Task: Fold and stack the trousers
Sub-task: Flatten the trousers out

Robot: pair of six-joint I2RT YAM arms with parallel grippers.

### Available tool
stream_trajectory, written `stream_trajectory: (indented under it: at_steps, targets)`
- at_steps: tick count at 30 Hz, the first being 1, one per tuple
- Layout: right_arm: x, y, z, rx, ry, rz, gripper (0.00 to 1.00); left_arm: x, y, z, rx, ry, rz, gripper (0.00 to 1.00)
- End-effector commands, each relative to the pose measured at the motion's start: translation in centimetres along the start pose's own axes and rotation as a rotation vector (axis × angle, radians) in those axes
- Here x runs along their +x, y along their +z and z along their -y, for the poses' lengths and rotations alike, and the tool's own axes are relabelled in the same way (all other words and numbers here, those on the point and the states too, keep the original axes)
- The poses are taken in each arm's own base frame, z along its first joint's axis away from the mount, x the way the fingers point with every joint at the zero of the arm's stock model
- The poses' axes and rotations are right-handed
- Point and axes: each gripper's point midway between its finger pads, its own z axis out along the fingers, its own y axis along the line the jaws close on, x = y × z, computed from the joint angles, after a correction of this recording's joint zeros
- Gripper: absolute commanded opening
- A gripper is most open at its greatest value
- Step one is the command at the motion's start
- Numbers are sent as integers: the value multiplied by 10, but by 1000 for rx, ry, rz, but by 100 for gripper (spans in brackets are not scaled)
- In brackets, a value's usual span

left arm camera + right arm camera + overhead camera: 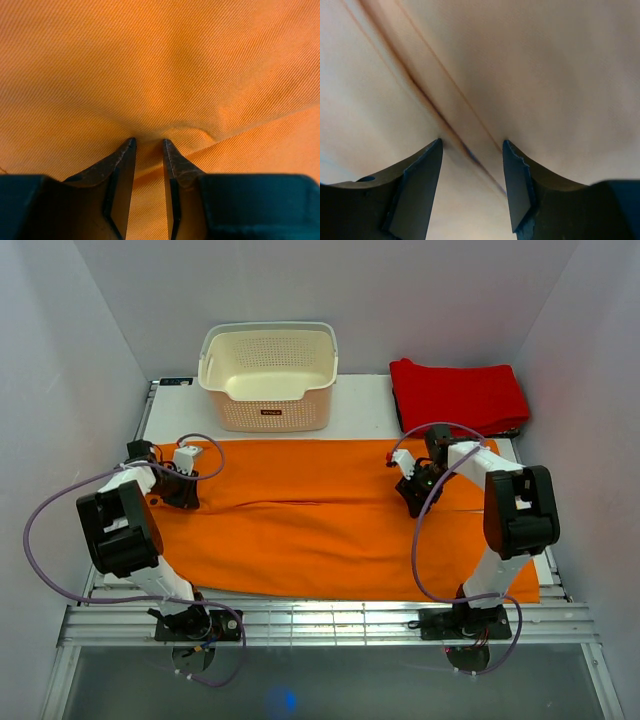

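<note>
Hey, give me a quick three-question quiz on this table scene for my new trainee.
1. True or false: the trousers lie inside the basket.
2. The red cloth sits: A) left of the basket, B) right of the basket, C) in it.
3. What do the left claw and right claw both touch?
Key: 1 false; 2 B; 3 the trousers.

A plain pale back wall (330,285) is closing off the far side, while a left wall (60,350) and a right wall (590,350) are angling in at the sides. A white table (365,408) is filling the enclosure, and slotted aluminium rails (330,625) are running along its near edge. Below, a grey floor (380,685) is showing a small blue glint (285,701). Soft, even light is falling throughout.
</note>
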Motion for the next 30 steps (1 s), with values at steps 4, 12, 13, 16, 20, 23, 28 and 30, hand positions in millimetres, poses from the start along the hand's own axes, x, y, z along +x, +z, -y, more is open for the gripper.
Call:
stream_trajectory:
  at_steps: [4, 12, 13, 16, 20, 23, 28, 30]
  targets:
    - [66, 15, -65, -152, 7, -109, 54, 28, -21, 12, 31, 25, -100, 38]
    - [41, -25, -79, -167, -73, -3, 53, -24, -50, 16, 102, 71, 26, 41]
    - [23, -39, -65, -120, -94, 40, 54, -42, -60, 12, 86, 86, 70, 44]
    - [8, -68, -37, -79, -90, 85, 61, -72, -77, 10, 99, 100, 171, 55]
    - [5, -115, 31, 4, -70, 106, 69, -117, -106, -11, 75, 127, 304, 71]
    - [20, -141, 84, 63, -62, 81, 69, -136, -109, -30, 68, 135, 337, 75]
    - [45, -151, 152, 143, -56, 35, 69, -156, -104, -64, 67, 109, 379, 69]
    - [54, -142, 166, 144, -55, 30, 69, -162, -102, -79, 60, 100, 411, 67]
